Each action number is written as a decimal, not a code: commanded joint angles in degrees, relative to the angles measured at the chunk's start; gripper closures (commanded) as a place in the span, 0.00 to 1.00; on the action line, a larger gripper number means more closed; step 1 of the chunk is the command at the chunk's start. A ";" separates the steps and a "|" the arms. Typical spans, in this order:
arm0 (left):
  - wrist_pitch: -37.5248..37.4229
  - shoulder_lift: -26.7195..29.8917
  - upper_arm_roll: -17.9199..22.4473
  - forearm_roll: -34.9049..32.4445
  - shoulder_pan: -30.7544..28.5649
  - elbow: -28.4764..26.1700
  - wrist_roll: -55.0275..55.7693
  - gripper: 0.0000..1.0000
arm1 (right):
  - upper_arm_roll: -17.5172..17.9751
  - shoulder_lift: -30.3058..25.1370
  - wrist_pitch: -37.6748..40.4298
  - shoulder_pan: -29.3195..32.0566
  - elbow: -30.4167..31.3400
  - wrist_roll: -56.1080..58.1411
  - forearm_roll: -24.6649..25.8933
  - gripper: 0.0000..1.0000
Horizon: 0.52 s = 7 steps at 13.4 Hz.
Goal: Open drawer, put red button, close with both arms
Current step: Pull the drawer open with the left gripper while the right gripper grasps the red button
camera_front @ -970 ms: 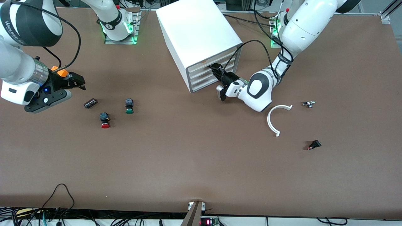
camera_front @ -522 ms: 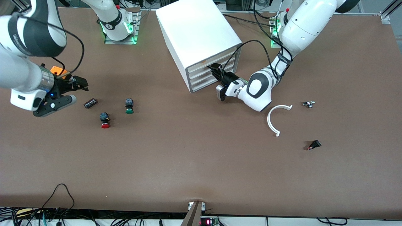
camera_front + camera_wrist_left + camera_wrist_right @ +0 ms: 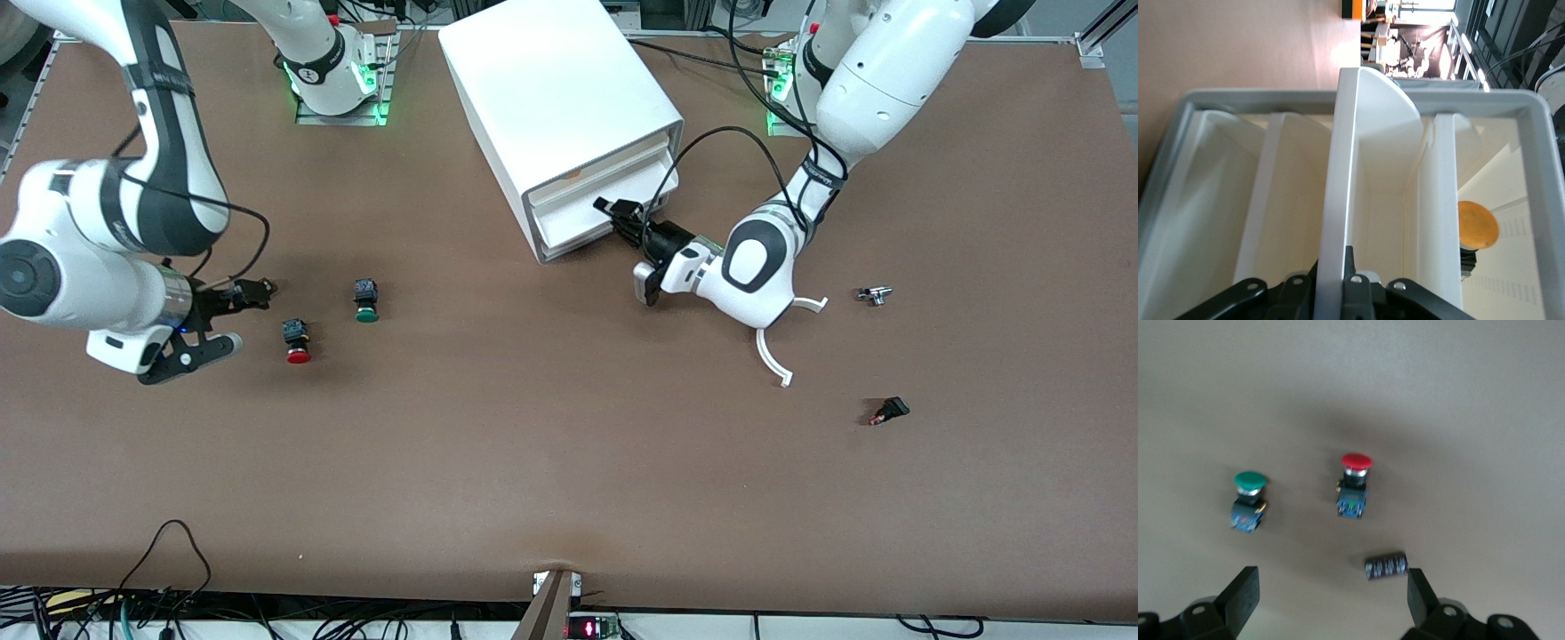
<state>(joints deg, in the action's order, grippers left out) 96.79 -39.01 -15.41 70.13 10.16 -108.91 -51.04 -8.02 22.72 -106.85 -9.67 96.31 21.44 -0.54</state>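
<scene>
Robot lab; two bench-mounted arms [image 3: 853, 80]; brown table [image 3: 569, 462]; loose cables [image 3: 169, 613]

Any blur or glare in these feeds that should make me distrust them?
Right wrist view: slightly soft, yet the red button reads clearly. Left wrist view: the drawer is very close, with bright washout near the orange mark. Front view: sharp, evenly lit.

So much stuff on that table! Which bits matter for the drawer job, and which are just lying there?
Job: white tray-like drawer, part open, gripped by left gripper; red-capped push button; open right gripper.

Lying about: green-capped push button; dark cylinder; white curved strip; small metal part; small black part.
</scene>
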 commanded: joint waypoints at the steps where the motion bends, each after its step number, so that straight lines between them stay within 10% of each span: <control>1: 3.66 -0.10 -0.06 4.14 -1.71 1.51 4.10 1.00 | 0.46 0.92 -7.99 0.52 5.27 -0.52 -0.69 0.02; 7: 5.95 -0.28 0.46 4.76 -4.53 2.03 4.98 1.00 | 0.55 4.18 -26.00 1.49 16.61 -2.45 -4.38 0.02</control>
<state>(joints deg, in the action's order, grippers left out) 98.34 -38.95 -15.32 70.84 6.24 -108.01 -49.55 -8.05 27.22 -127.55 -8.60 108.90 19.95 -3.45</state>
